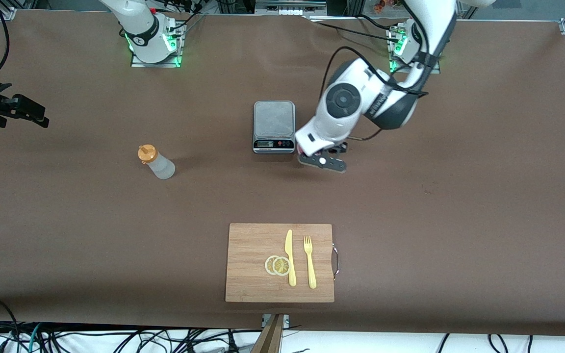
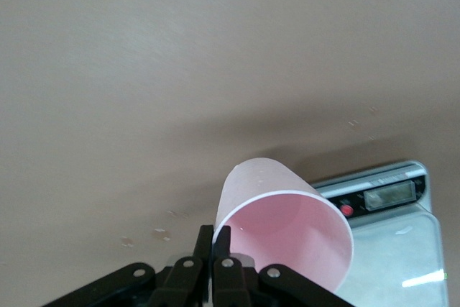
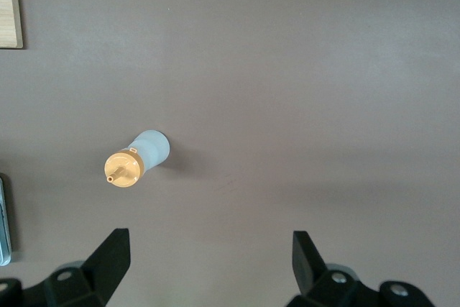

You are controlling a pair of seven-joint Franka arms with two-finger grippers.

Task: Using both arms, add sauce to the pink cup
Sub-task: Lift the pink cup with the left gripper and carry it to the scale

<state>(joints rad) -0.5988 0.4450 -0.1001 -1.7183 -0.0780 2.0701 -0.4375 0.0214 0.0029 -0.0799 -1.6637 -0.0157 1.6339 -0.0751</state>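
My left gripper [image 2: 213, 249] pinches the pink cup [image 2: 287, 231] by its rim, beside the scale [image 1: 274, 126]. My right gripper [image 3: 208, 264] hangs wide open, empty, off to the side of the sauce [image 1: 155, 161], which stands upright on the table [image 1: 459, 206] toward the right arm's end.

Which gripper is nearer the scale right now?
Left. The left gripper, shut on the pink cup, is beside the scale; the right gripper is off to the side of the sauce bottle.

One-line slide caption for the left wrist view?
Left gripper shut on the pink cup's rim, holding it beside the grey scale above the brown table.
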